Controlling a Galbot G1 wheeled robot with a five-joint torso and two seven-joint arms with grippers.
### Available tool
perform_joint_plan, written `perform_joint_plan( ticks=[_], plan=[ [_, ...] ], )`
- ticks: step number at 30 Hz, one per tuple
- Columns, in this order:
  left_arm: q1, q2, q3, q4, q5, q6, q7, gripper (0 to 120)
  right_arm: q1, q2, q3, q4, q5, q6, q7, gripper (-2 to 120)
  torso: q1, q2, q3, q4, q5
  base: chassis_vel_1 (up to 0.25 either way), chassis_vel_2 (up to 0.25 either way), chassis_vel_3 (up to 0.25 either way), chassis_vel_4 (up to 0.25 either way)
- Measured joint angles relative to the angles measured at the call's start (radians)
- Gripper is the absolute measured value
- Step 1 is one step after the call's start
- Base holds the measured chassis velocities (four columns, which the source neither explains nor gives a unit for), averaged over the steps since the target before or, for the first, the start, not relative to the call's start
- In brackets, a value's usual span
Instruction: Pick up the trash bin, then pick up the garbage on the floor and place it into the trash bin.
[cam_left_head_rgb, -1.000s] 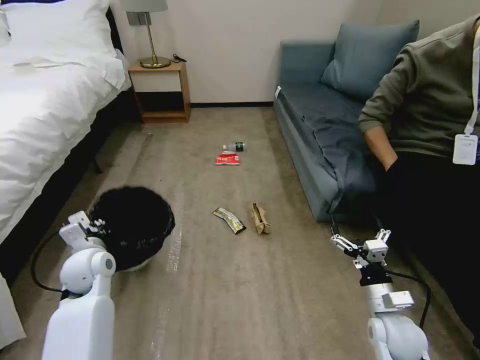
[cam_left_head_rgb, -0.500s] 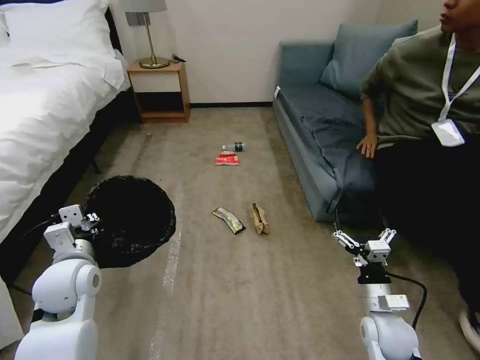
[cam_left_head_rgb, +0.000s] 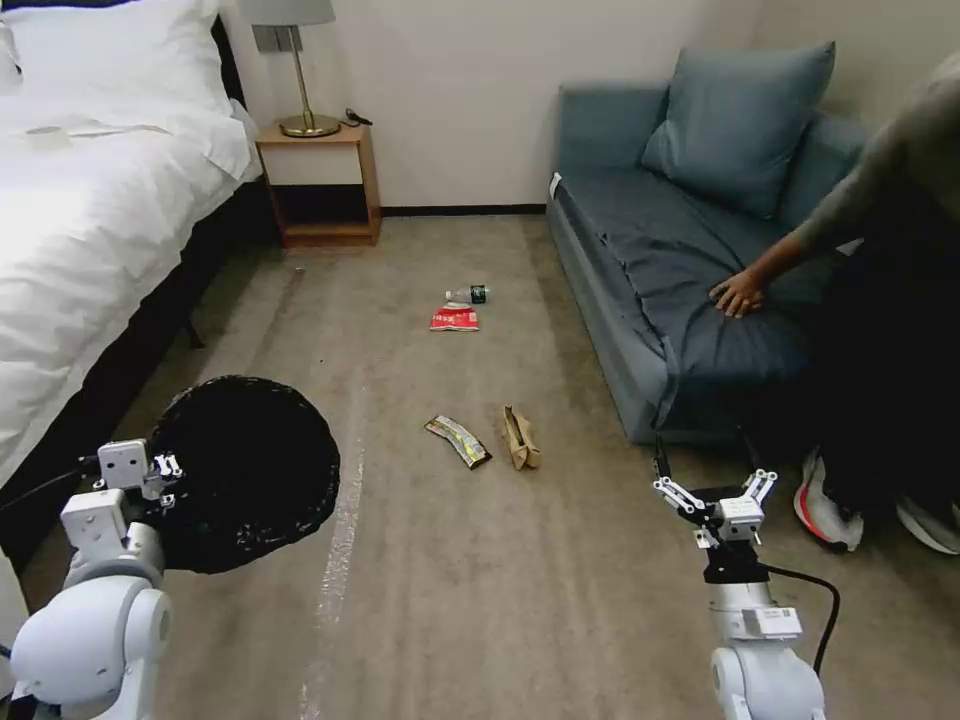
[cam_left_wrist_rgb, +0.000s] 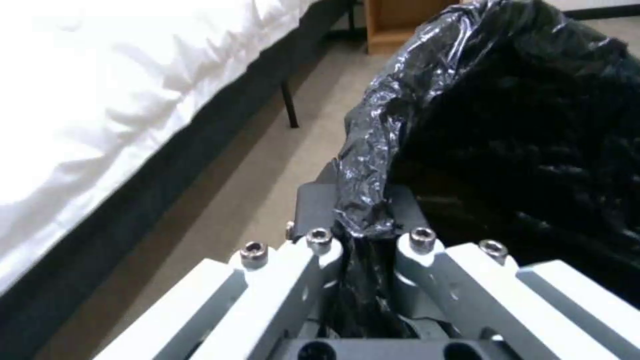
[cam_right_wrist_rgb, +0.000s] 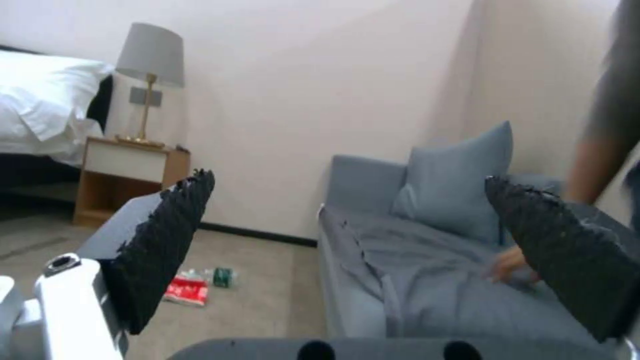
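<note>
Already my left gripper (cam_left_wrist_rgb: 363, 235) is clenched on the black-bagged rim of the trash bin (cam_left_head_rgb: 245, 470), held beside the bed (cam_left_head_rgb: 90, 220). My right gripper (cam_left_head_rgb: 716, 492) hangs spread and empty near the sofa (cam_left_head_rgb: 650, 260). Next, I judge, comes reaching the wrapper (cam_left_head_rgb: 458, 440) and paper bag (cam_left_head_rgb: 521, 438) on the carpet (cam_left_head_rgb: 500, 580).

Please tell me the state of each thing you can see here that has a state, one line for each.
left gripper: shut on the trash bin's bag edge.
trash bin: held, lined with black bag.
right gripper: open, empty, above the floor.
bottle: lying on floor.
snack packet: lying flat beside the bottle.
wrapper: lying on floor.
paper bag: crumpled, on floor.
</note>
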Motion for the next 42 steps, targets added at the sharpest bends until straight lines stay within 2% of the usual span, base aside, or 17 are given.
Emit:
perform_joint_plan(
  ticks=[1,4,6,18,42],
  plan=[
    [0.002,-0.008,0.003,0.007,0.012,-0.019,0.002,4,-0.002,0.005,0.000,-0.001,0.001,-0.009,0.004,100,0.000,0.000,0.000,-0.0003,0.0001,0.000,0.000,0.000,0.000],
    [0.003,-0.016,0.007,0.013,0.010,-0.025,0.000,4,-0.001,0.007,-0.001,-0.001,0.001,-0.017,0.005,100,0.000,0.000,0.000,-0.0003,0.0000,0.000,0.000,0.000,0.000],
    [-0.014,-0.030,0.017,0.033,0.010,-0.038,-0.009,4,0.009,0.002,0.000,-0.001,0.009,-0.045,0.006,100,0.000,0.000,0.000,-0.0003,0.0001,0.000,0.000,0.000,0.000],
    [-0.055,-0.038,0.033,0.065,0.029,-0.041,-0.012,4,0.024,-0.005,0.004,-0.012,0.017,-0.064,-0.001,100,0.000,0.000,0.000,-0.0003,0.0000,-0.021,0.020,0.022,-0.020],
    [-0.072,-0.049,0.032,0.085,0.056,-0.052,-0.005,4,0.034,-0.007,0.005,-0.032,0.020,-0.063,-0.009,100,0.000,0.000,0.000,-0.0002,0.0000,-0.047,0.052,0.055,-0.057]
  ],
)
